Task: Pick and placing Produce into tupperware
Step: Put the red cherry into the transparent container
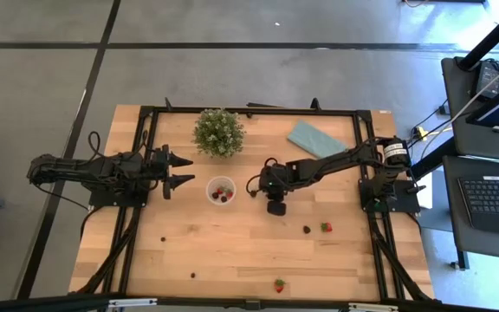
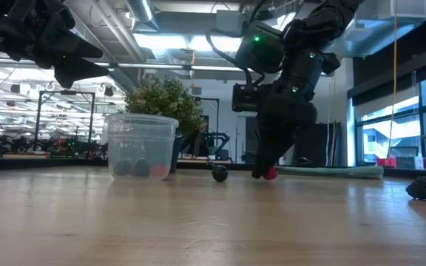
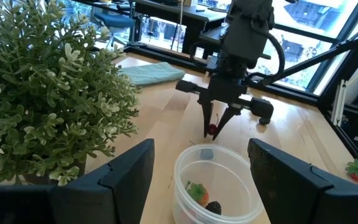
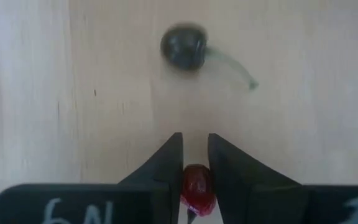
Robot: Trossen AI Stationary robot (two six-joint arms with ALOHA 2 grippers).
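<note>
Currently, pick step: on the tabletop (image 1: 249, 251), right tool (image 4: 195, 180) is clamped on a red berry (image 4: 196, 186) just beside the tupperware (image 1: 221, 190). Left tool (image 1: 183, 170) waits, spread, empty. Next: lift, carry over the rim.

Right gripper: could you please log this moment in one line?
right gripper shut on red berry | near cup | left gripper open, waiting

The red berry (image 4: 197, 185) is half hidden between fingers, possibly a cherry; too blurred to tell.
</note>
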